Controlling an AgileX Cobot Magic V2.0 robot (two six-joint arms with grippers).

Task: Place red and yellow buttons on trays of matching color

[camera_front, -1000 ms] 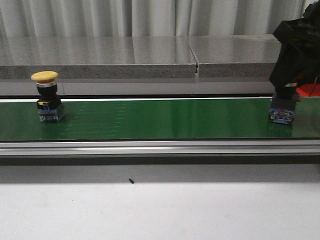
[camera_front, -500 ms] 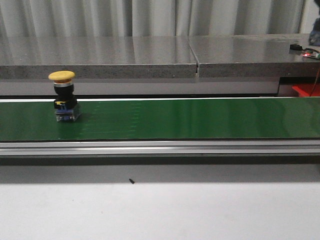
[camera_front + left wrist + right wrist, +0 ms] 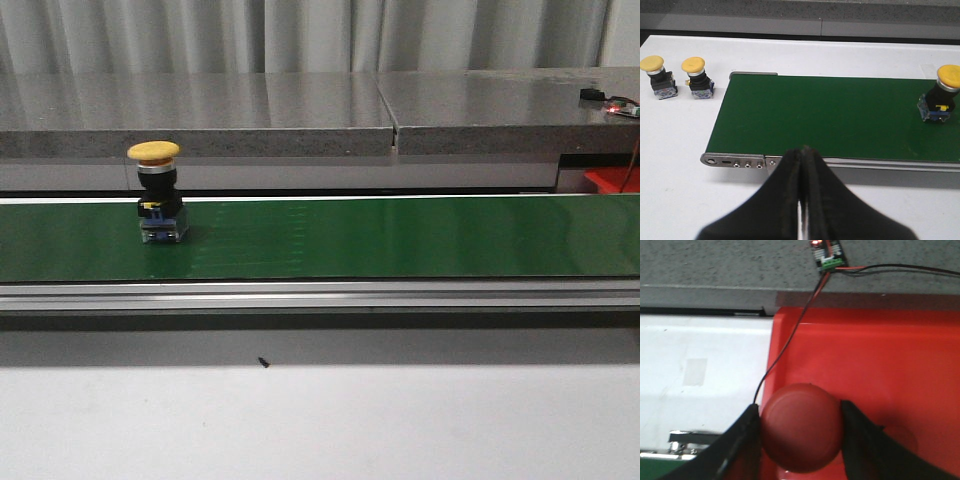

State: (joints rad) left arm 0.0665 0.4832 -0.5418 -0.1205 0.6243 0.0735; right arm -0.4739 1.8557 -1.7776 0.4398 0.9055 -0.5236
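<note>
1. On the green conveyor belt (image 3: 400, 235), a smooth matte strip framed by a ribbed aluminium rail (image 3: 320, 296), a yellow button (image 3: 158, 192) stands upright toward the left end: a domed mushroom cap on a black collar over a blue block base.
2. Behind the belt runs a speckled grey stone ledge (image 3: 250, 112), and in front lies a plain white tabletop (image 3: 320, 420).
3. The front view shows neither arm; only a corner of the red tray (image 3: 612, 180) peeks in at the far right.
4. The left wrist view adds what the front view lacks: two more yellow buttons (image 3: 658, 77) (image 3: 697, 78) standing side by side on the white table just off the belt's end, and the same belt button (image 3: 941, 94) near the opposite edge of the picture.
5. The left gripper (image 3: 801, 200) is clenched on nothing, its black fingers pressed together, above the belt's near rail.
6. The right wrist view shows the right gripper (image 3: 800, 432) grasping a red button (image 3: 801, 426) by its smooth round cap, above the glossy red tray (image 3: 880, 360).
7. A small circuit board (image 3: 827, 251) with red and black wires (image 3: 790, 340) sits on the ledge by the tray.
</note>
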